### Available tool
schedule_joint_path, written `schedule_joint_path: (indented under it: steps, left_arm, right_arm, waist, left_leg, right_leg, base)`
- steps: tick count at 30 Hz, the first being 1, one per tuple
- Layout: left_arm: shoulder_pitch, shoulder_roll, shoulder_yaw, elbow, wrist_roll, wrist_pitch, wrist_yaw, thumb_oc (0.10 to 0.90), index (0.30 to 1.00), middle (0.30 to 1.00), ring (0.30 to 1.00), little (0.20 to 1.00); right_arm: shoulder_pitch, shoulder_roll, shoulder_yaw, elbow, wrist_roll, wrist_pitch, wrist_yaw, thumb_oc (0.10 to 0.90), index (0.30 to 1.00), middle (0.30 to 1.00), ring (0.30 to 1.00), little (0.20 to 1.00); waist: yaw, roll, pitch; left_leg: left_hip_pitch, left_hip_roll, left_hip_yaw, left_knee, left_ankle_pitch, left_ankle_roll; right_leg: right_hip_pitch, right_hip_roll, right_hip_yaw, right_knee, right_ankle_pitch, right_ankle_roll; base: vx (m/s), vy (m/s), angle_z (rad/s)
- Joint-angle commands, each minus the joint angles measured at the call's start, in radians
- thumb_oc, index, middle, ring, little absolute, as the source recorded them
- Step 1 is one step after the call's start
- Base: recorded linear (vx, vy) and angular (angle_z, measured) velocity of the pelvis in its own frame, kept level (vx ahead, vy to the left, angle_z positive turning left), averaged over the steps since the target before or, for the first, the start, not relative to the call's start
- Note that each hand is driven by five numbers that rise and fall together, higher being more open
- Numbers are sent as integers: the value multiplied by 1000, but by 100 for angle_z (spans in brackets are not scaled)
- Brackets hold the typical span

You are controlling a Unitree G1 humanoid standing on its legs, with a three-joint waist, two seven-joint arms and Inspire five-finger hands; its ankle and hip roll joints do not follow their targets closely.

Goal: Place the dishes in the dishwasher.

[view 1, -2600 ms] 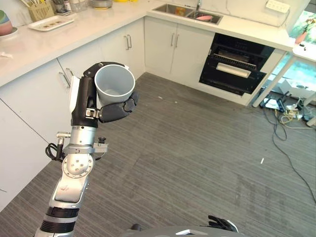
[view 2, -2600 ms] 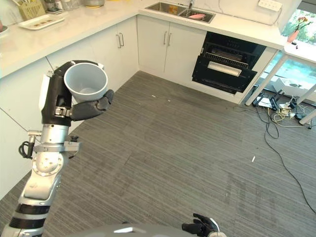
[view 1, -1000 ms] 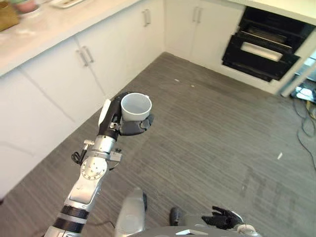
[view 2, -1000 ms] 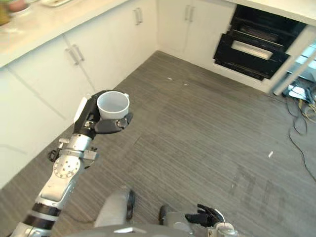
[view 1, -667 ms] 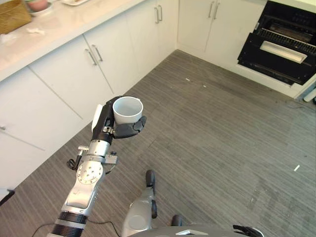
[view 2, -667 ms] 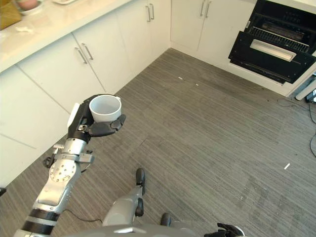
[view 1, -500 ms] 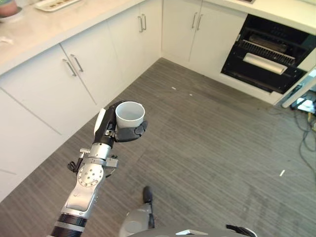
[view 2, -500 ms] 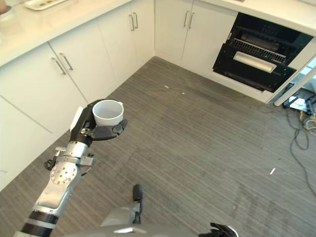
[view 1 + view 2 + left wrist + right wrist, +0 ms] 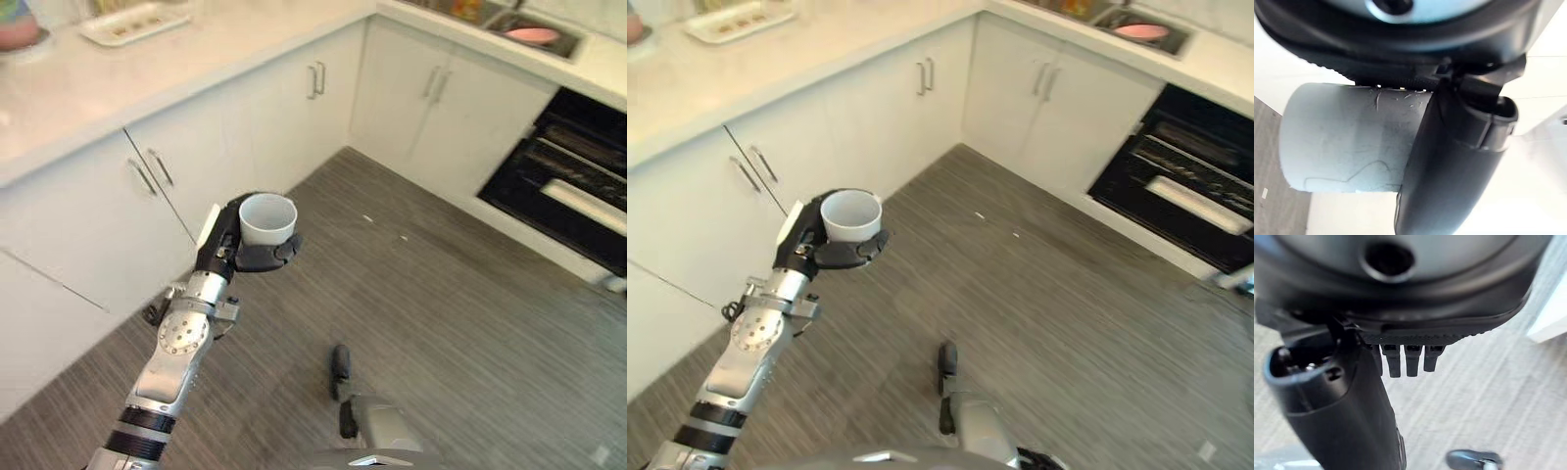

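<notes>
— Where is the cup?
— The pale grey cup (image 9: 266,218) sits upright in the left hand (image 9: 233,251), fingers and thumb curled round it, above the grey floor (image 9: 470,323) beside white cabinets (image 9: 245,127).
— Any lettering?
— None legible. The right hand (image 9: 1352,401) apparently hangs with straight fingers.

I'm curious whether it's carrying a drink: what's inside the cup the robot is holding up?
Nothing that I can see. The cup stands upright in the left hand, and its pale inside looks empty from above. The far bottom corner is hidden by the rim.
</notes>
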Motion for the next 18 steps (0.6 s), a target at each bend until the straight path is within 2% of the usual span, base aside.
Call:
schedule_joint_path:
  steps: [1, 2, 3, 4, 5, 8, 9, 10, 11, 12, 13, 14, 15, 17, 18]
  left_arm:
    - [-96, 30, 7, -206, -7, -113, -8, 400, 300, 300, 300, 300]
    - [-95, 31, 7, -206, -7, -112, -8, 400, 300, 300, 300, 300]
    - [-120, 21, -29, -200, -13, -119, 11, 400, 300, 300, 300, 300]
    - [-123, 22, -30, -200, -13, -120, 11, 400, 300, 300, 300, 300]
    - [-123, 44, -52, -199, 5, -112, 45, 400, 300, 300, 300, 300]
    - [-134, 48, -63, -201, 5, -110, 55, 400, 300, 300, 300, 300]
    - [-143, 47, -78, -228, -11, -114, 50, 400, 300, 300, 300, 300]
    - [-146, 46, -84, -230, -15, -121, 48, 400, 300, 300, 300, 300]
    - [-116, 79, -46, -243, -6, -111, 36, 400, 300, 300, 300, 300]
    - [-82, 42, -1, -255, 52, -154, 58, 400, 300, 300, 300, 300]
    - [-80, 41, -5, -255, 52, -154, 58, 400, 300, 300, 300, 300]
    - [-58, 40, 19, -264, 81, -158, 75, 400, 300, 300, 300, 300]
    - [-41, 33, 36, -259, 118, -150, 92, 400, 300, 300, 300, 300]
    - [-40, 36, 53, -268, 109, -159, 74, 400, 300, 300, 300, 300]
    - [-50, 29, 35, -272, 103, -161, 61, 400, 300, 300, 300, 300]
  right_arm:
    - [-77, -102, -29, -51, 59, -53, -86, 800, 900, 900, 900, 900]
    - [-77, -102, -29, -51, 59, -53, -86, 800, 900, 900, 900, 900]
    - [-173, -54, 17, -79, 35, -91, -219, 800, 900, 900, 900, 900]
    - [-176, -53, 16, -78, 36, -92, -219, 800, 900, 900, 900, 900]
    - [-258, -72, 4, -179, 34, -94, -301, 800, 900, 900, 900, 900]
    - [-285, -92, -1, -278, 24, -108, -353, 800, 900, 900, 900, 900]
    - [-324, -131, -1, -394, -28, -127, -416, 800, 900, 900, 900, 900]
    - [-344, -157, -17, -472, -60, -141, -453, 800, 900, 900, 900, 900]
    - [-374, -406, -178, -771, -17, -102, -404, 800, 900, 900, 900, 900]
    - [-13, -324, -253, -922, -82, -181, -311, 800, 900, 900, 900, 900]
    - [-8, -324, -255, -923, -82, -180, -311, 800, 900, 900, 900, 900]
    - [14, -301, -274, -960, -86, -209, -325, 800, 900, 900, 900, 900]
    - [-8, -287, -283, -1022, -110, -224, -338, 800, 900, 900, 900, 900]
    - [2, -252, -294, -1072, -146, -242, -326, 800, 900, 900, 900, 900]
    - [-12, -230, -307, -1189, -167, -244, -317, 800, 900, 900, 900, 900]
  waist:
    - [-59, -77, -72]
    - [-60, -74, -74]
    - [-19, -100, -49]
    - [-18, -104, -46]
    - [21, -118, -29]
    - [40, -114, -25]
    - [61, -108, -24]
    - [73, -109, -30]
    - [66, -110, -41]
    - [24, -73, -28]
    - [27, -76, -34]
    - [34, -63, -26]
    - [41, -59, -33]
    - [25, -36, -41]
    - [18, -58, -45]
  left_leg:
    - [-200, 71, 99, 274, 323, -154]
    - [-202, 75, 98, 278, 318, -154]
    - [-334, 58, 154, 536, 354, -160]
    - [-350, 55, 157, 554, 356, -158]
    - [-450, 69, 205, 677, 332, -134]
    - [-501, 95, 234, 644, 302, -123]
    - [-559, 101, 232, 543, 282, -109]
    - [-562, 95, 231, 419, 281, -97]
    - [-547, 98, 209, 245, 273, -89]
    - [-542, 82, 100, -1, 324, -87]
    - [-530, 77, 102, -13, 314, -86]
    - [-560, 54, -5, -82, 341, -89]
    - [-587, 35, -70, -101, 362, -100]
    - [-540, 69, -21, -95, 363, -97]
    - [-529, 56, 21, -54, 344, -75]
  right_leg:
    - [199, -5, 89, -85, -107, 137]
    - [198, -2, 87, -85, -109, 137]
    - [287, -21, 120, -109, -142, 107]
    - [280, -24, 121, -110, -133, 107]
    - [360, -29, 155, -141, -160, 92]
    - [403, -25, 172, -160, -174, 90]
    - [453, -26, 194, -183, -193, 95]
    - [466, -33, 216, -192, -197, 108]
    - [486, -24, 246, -202, -211, 124]
    - [483, 10, 359, -168, -216, 138]
    - [490, 5, 360, -170, -227, 137]
    - [504, 18, 430, -163, -232, 143]
    - [541, 14, 496, -165, -253, 145]
    - [532, 6, 512, -148, -282, 149]
    - [502, -15, 515, -82, -264, 187]
  base:
    - [501, -178, -22]
    - [710, -240, 20]
    - [349, -112, 36]
    - [642, -198, -10]
    - [281, -76, -54]
    - [405, -24, -49]
    - [481, 77, -51]
    - [700, 131, -44]
    - [607, 261, -65]
    - [488, 219, -78]
    - [411, 222, -104]
    - [396, 114, -129]
    - [413, 191, -205]
    - [337, 231, -224]
    - [269, 201, -185]
